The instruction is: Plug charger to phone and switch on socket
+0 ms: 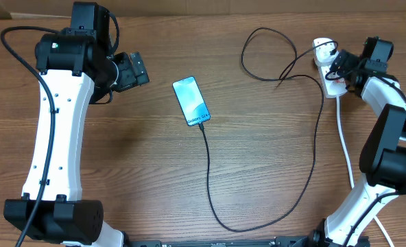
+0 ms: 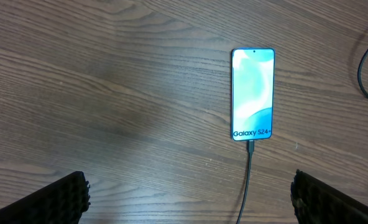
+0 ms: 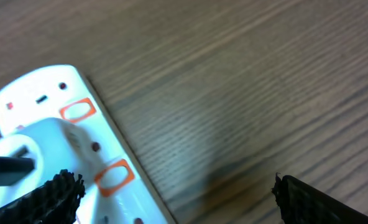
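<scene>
Nearest the arm bases, the charger (image 1: 208, 171) loops across the wooden worktop (image 1: 271, 158). One run climbs to the phone (image 1: 191, 100) at mid-worktop, where its tip meets the phone's lower edge; the phone lies face up, its screen blue-teal. The left fingers (image 2: 53, 202) hang spread wide above bare wood just short of the phone, grasping nothing. The cable's other run heads to the far right corner, where the socket (image 1: 324, 65) lies with a thick white cord (image 1: 341, 137) trailing back. The right fingers (image 3: 324, 199) stand released over it — one tip beside a white plug (image 3: 35, 146) and the orange-rimmed switches (image 3: 112, 176) — though whether they touch, I cannot tell.
</scene>
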You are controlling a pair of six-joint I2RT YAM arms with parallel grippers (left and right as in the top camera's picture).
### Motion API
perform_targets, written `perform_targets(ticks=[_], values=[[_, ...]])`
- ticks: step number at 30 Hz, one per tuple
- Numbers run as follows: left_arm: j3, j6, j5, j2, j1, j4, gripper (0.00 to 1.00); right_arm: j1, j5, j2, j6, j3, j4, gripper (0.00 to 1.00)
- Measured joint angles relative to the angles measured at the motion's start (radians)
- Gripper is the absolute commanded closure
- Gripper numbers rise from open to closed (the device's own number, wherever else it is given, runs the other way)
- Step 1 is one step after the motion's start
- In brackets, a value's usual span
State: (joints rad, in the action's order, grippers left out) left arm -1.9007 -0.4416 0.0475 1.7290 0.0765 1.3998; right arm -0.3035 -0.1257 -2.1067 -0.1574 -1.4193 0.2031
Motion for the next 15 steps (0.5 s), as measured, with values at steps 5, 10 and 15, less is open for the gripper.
perform_targets(ticks=[5, 10, 15], values=[[0.000, 0.000, 0.000, 0.000, 0.000, 0.000, 0.00, -0.021, -0.004, 0.000, -0.062, 0.000, 0.001, 0.00], [0.000, 0.000, 0.000, 0.000, 0.000, 0.000, 0.00, -0.032, 0.037, -0.005, -0.106, 0.000, -0.007, 0.00], [0.000, 0.000, 0.000, 0.000, 0.000, 0.000, 0.00, -0.029, 0.064, -0.033, -0.121, 0.000, -0.008, 0.00]])
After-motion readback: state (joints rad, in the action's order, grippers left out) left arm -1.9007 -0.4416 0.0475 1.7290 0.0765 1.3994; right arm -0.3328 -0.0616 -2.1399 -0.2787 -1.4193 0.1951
